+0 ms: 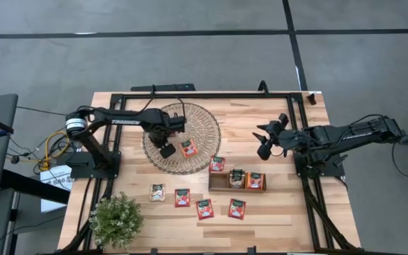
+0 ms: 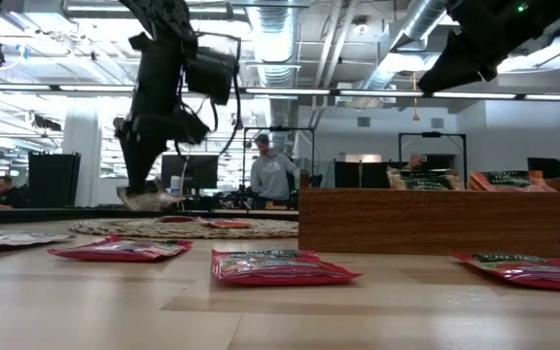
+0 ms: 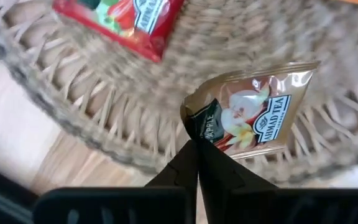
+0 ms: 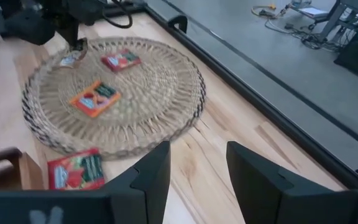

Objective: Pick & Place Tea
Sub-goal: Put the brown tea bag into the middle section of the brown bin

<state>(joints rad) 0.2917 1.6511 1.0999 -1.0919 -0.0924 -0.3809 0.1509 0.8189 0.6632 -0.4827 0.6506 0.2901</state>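
Over the wicker mat (image 1: 197,120) | left gripper (image 3: 196,149) pinched tight on a beige tea sachet (image 3: 253,112) | right gripper (image 4: 197,163) off to the side, fingers apart, holding nothing

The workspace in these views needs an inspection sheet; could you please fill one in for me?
Surface: wooden table, woven mat on it.
Job's things: beige sachet held over the mat; orange sachet on the mat; four sachets in a row in front of the wooden tray, which holds more.
Clutter: potted plant at a corner.
Grippers: left gripper shut on the beige sachet; right gripper open, empty, raised.
Cables: bundle beside the left arm's base.
Surroundings: people behind the table.
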